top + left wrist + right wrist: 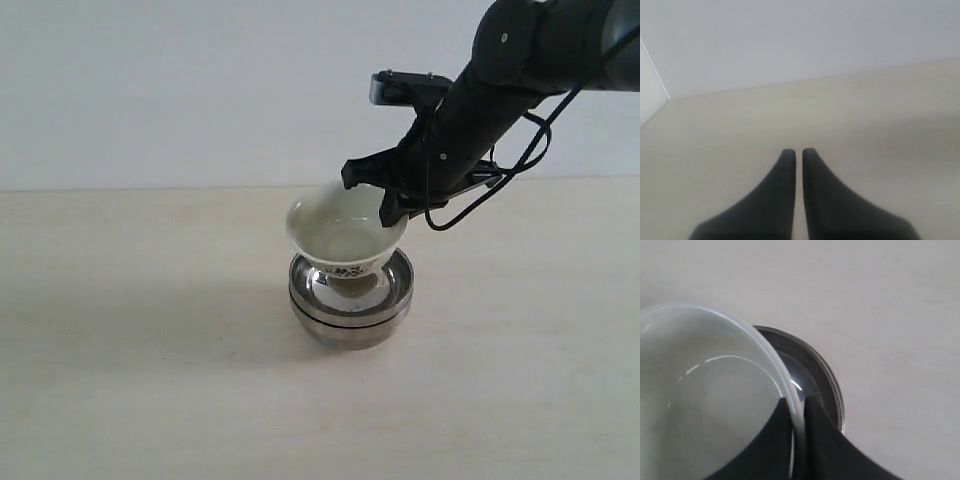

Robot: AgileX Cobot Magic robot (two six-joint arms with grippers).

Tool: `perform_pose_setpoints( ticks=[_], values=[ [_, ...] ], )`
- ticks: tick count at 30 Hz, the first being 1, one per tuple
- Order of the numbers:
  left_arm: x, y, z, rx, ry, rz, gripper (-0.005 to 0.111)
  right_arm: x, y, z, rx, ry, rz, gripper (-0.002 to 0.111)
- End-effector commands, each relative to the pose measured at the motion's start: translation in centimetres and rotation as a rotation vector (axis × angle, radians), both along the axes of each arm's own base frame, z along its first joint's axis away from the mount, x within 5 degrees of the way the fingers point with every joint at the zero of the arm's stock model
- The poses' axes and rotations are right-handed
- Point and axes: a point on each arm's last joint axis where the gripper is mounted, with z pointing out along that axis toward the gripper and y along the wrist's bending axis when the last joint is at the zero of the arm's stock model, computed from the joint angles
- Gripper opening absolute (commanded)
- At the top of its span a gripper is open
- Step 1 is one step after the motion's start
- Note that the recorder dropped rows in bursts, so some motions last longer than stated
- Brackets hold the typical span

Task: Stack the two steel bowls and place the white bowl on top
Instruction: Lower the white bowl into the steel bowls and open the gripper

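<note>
The two steel bowls [352,300] stand nested one inside the other in the middle of the table. Just above them hangs the white bowl [340,232], tilted a little, its dark floral pattern showing low on its outside. My right gripper [385,205] is shut on the white bowl's far right rim, one finger inside and one outside. In the right wrist view the white bowl [705,390] covers most of the steel bowls [815,375], and my right gripper [797,405] pinches its rim. My left gripper [798,152] is shut with nothing in it, over bare table, out of the exterior view.
The pale wooden table [130,330] runs back to a plain white wall [200,90]. Nothing else stands on it. A black cable [500,190] loops off the right arm.
</note>
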Motion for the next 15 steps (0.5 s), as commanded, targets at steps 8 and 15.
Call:
perform_pose_setpoints(
  ticks=[8,15],
  values=[
    [-0.01,-0.02,-0.04,-0.016,-0.007,0.001,0.004,0.51,-0.04,-1.77,-0.006,0.035,0.002,0.0],
    [-0.01,-0.02,-0.04,-0.016,-0.007,0.001,0.004,0.52,0.02,-1.74,0.009,0.04,-0.014,0.035]
  ],
)
